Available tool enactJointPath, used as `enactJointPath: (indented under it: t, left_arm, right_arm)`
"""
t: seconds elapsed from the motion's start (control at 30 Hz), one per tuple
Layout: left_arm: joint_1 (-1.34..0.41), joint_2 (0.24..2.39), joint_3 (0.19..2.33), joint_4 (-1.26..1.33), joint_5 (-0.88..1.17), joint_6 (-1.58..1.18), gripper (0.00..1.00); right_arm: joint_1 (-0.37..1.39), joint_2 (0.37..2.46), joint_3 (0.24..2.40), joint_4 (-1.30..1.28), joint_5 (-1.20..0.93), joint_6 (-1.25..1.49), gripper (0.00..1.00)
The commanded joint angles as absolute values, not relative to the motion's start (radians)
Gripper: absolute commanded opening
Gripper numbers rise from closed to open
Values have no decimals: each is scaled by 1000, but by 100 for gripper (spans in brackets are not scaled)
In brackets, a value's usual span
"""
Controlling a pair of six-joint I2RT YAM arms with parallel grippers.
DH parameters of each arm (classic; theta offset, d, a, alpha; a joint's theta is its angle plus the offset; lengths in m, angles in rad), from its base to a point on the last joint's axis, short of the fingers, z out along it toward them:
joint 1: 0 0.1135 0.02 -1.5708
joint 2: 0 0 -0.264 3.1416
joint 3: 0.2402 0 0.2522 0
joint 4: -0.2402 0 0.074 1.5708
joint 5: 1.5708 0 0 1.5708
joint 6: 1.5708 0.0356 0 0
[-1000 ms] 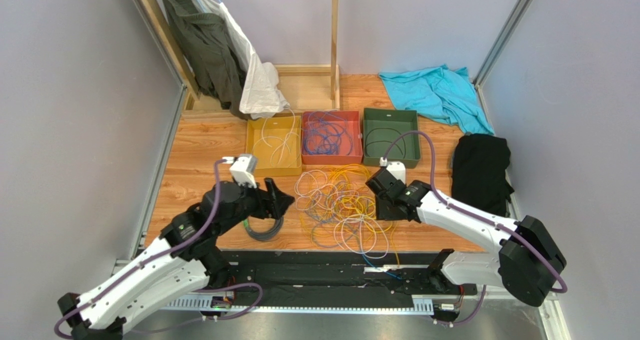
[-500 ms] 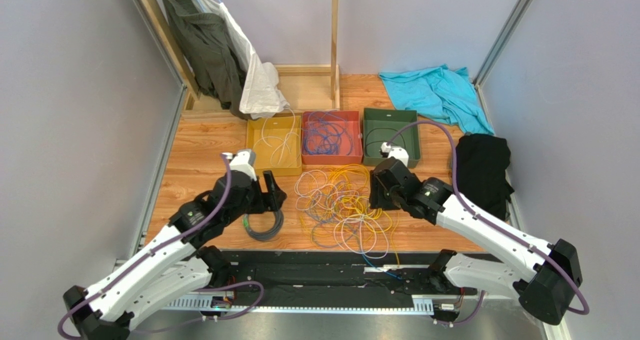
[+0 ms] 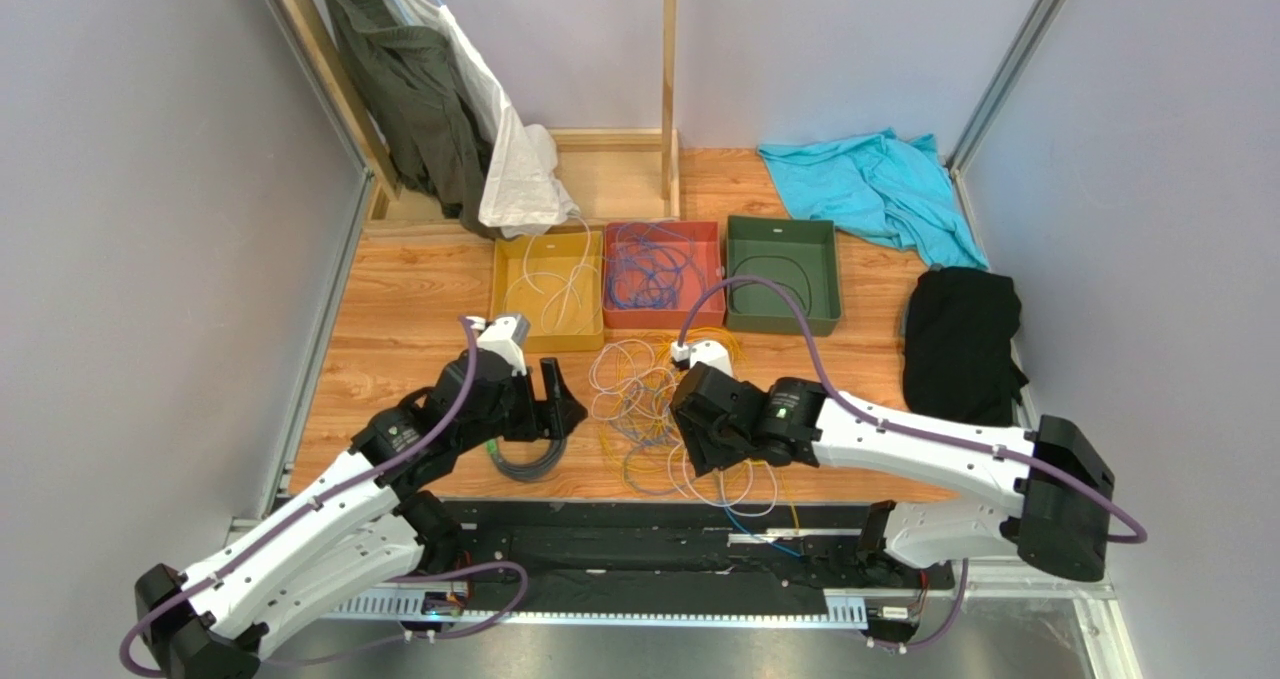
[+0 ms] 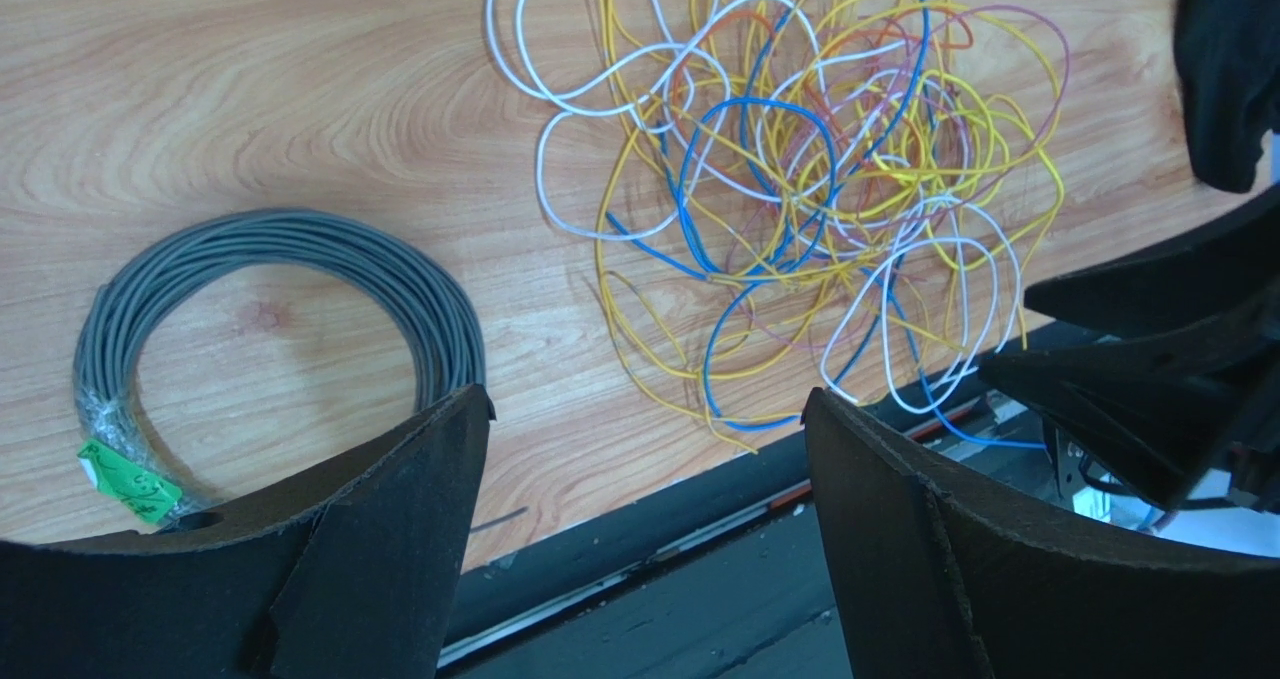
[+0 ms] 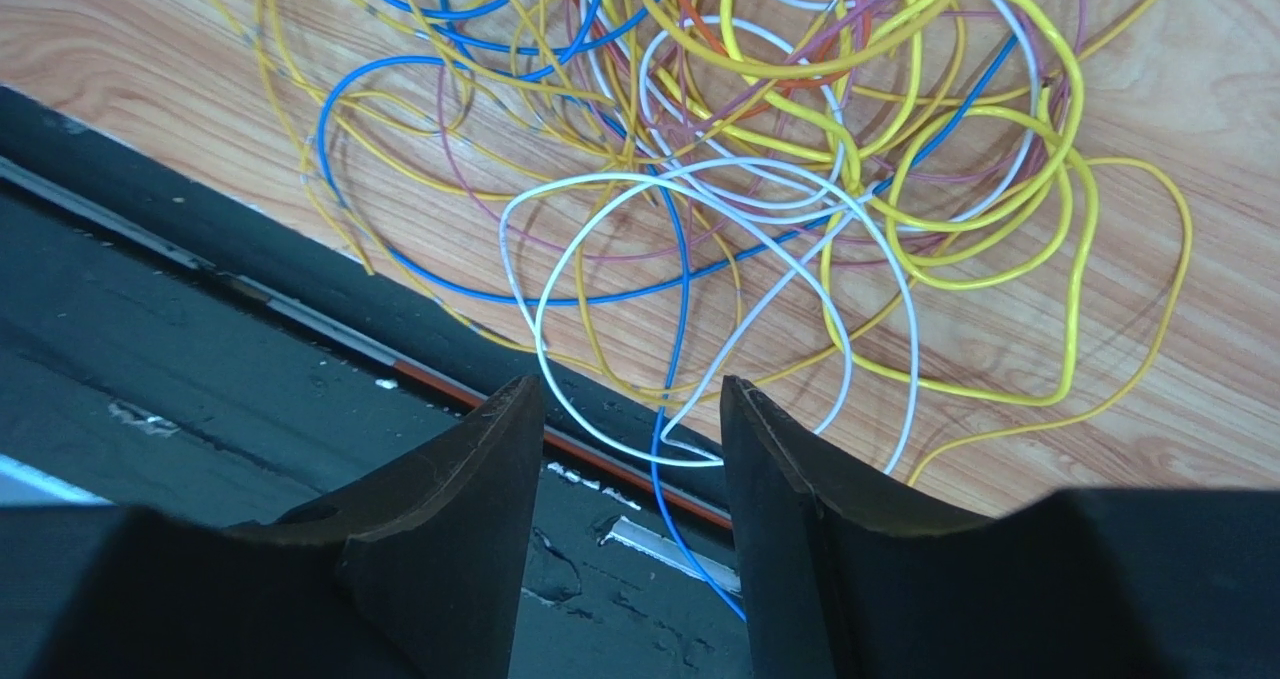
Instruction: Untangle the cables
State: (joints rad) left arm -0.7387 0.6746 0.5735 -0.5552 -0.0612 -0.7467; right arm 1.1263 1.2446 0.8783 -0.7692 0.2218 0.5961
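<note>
A tangle of thin yellow, blue, white and purple cables (image 3: 661, 394) lies on the wooden table; it shows in the left wrist view (image 4: 796, 184) and the right wrist view (image 5: 751, 154). My left gripper (image 3: 559, 394) is open and empty left of the tangle, its fingers (image 4: 646, 397) above the table's near edge. My right gripper (image 3: 706, 447) is over the tangle's near side, jaws part open (image 5: 631, 385). A blue and a white strand run below the gap. Nothing is gripped.
A grey coiled cable (image 3: 526, 457) with a green tag lies under my left gripper (image 4: 271, 237). Yellow (image 3: 499, 292), red (image 3: 663, 324) and green (image 3: 781, 328) bins stand behind the tangle, each holding cables. A black cloth (image 3: 962, 342) lies right, a teal cloth (image 3: 872, 184) behind.
My right arm has swung left from in front of the green bin to over the tangle's near side. My left gripper has shifted only slightly, staying over the grey coil.
</note>
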Motion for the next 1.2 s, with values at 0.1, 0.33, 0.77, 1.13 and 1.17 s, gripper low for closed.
enactJointPath:
  t: [0.1, 0.33, 0.77, 1.13, 1.17]
  left_arm:
    - [-736, 667, 541, -525, -26, -761, 86]
    - [-736, 654, 538, -543, -38, -753, 86]
    - [-738, 608, 586, -561, -115, -721, 86]
    - [-736, 572, 729, -607, -227, -661, 87]
    - [-736, 572, 733, -610, -236, -664, 87]
  right_arm:
    - [1134, 1454, 991, -753, 233, 540, 45]
    - [1134, 1503, 1029, -794, 236, 538, 11]
    - [1137, 1155, 1397, -939, 501, 390, 0]
    - [1147, 1190, 1833, -1124, 551, 293, 0]
    - [1147, 1183, 1819, -1121, 554, 296, 0]
